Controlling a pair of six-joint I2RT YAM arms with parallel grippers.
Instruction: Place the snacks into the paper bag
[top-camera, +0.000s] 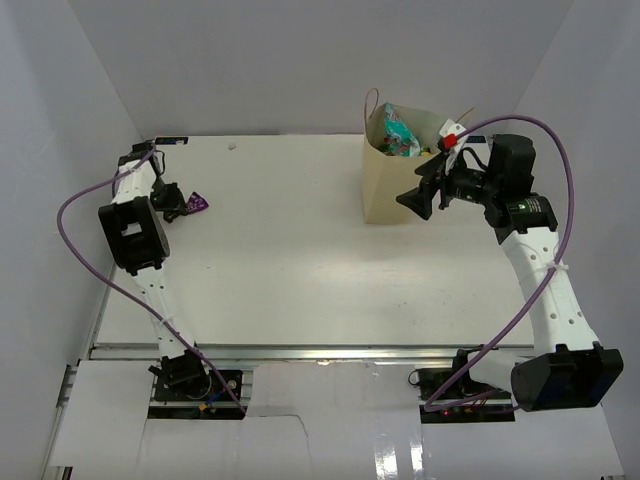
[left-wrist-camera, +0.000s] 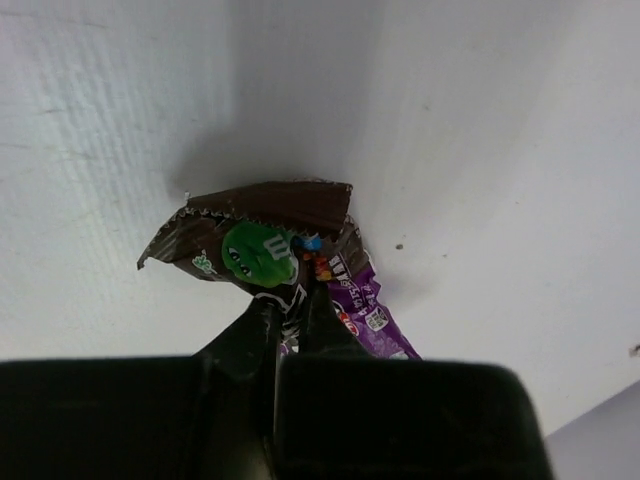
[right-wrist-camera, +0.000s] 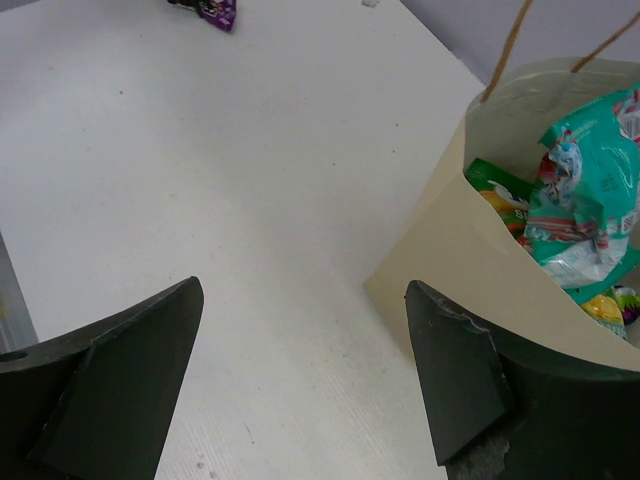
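Observation:
My left gripper (top-camera: 178, 200) at the far left of the table is shut on a dark purple snack packet (top-camera: 198, 201). In the left wrist view the gripper (left-wrist-camera: 292, 308) pinches this packet (left-wrist-camera: 362, 300); its crumpled upper part looks dark brown and bears a green character. The paper bag (top-camera: 392, 195) stands upright at the back right. A teal-white packet (top-camera: 400, 134) sticks out of its top. My right gripper (top-camera: 416, 203) is open and empty, hovering next to the bag's near wall. The right wrist view shows the gripper (right-wrist-camera: 302, 290), the bag (right-wrist-camera: 470, 260), the teal-white packet (right-wrist-camera: 580, 195) and a yellow packet (right-wrist-camera: 606, 308) inside.
White walls enclose the table on the left, back and right. A purple cable loops from each arm. A green-orange packet (right-wrist-camera: 495, 190) also lies inside the bag. The bag's thin handles (right-wrist-camera: 510, 45) rise above its rim.

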